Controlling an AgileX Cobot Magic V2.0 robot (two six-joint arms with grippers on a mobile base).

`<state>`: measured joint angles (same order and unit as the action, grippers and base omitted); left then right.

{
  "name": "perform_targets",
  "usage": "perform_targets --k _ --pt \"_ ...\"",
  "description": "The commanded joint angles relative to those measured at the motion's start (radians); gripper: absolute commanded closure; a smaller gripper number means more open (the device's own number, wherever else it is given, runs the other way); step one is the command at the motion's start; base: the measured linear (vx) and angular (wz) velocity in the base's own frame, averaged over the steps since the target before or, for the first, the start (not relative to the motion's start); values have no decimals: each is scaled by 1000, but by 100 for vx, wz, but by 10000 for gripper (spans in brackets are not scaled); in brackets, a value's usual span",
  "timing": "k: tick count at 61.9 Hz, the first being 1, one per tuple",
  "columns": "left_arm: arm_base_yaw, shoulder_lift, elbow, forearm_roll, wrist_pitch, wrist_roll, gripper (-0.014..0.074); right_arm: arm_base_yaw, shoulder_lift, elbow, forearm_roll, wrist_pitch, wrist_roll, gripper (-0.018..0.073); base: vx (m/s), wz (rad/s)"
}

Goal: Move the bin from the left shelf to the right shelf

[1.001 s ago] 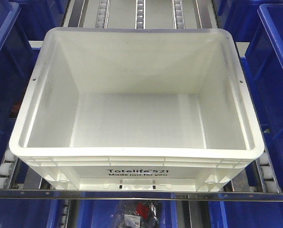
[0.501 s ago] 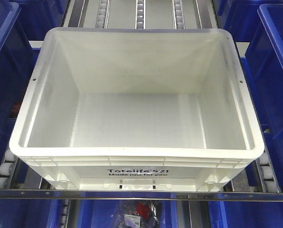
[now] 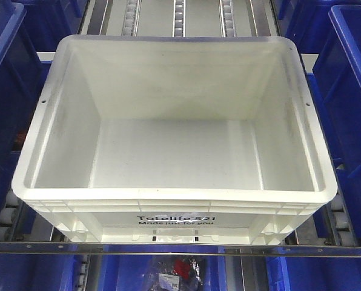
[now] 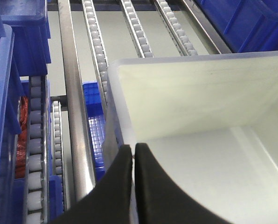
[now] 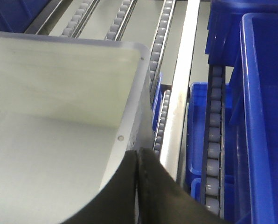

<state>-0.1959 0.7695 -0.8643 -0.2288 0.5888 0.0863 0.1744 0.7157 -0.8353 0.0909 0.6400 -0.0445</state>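
The bin (image 3: 174, 195), a large white empty tote with black "Totelife 521" print on its near side, fills the front view and sits on the shelf's roller tracks. Neither gripper shows in that view. In the left wrist view my left gripper (image 4: 134, 151) is clear of the bin's (image 4: 195, 93) left wall, its black fingers together. In the right wrist view my right gripper (image 5: 137, 156) is clear of the bin's (image 5: 59, 79) right wall the same way.
Blue bins stand close on both sides (image 3: 2, 73) (image 3: 356, 91) (image 5: 265, 116). Roller tracks (image 3: 178, 15) run away behind the bin. A steel front rail (image 3: 168, 248) crosses below it, with a lower blue bin holding bagged parts (image 3: 177, 270). A steel divider rail (image 4: 73, 102) runs along the left.
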Motion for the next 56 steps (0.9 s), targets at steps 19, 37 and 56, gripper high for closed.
perform_targets --k 19,37,56 --pt "-5 9 -34 -20 -66 -2 542 -2 2 -34 15 -104 -11 533 0 0" --pt "-5 38 -34 -17 -67 -2 212 -2 2 -34 21 -128 -3 183 0 0" --pt "-5 47 -34 -18 -79 -3 70 -2 27 -34 19 -131 90 -118 0 0"
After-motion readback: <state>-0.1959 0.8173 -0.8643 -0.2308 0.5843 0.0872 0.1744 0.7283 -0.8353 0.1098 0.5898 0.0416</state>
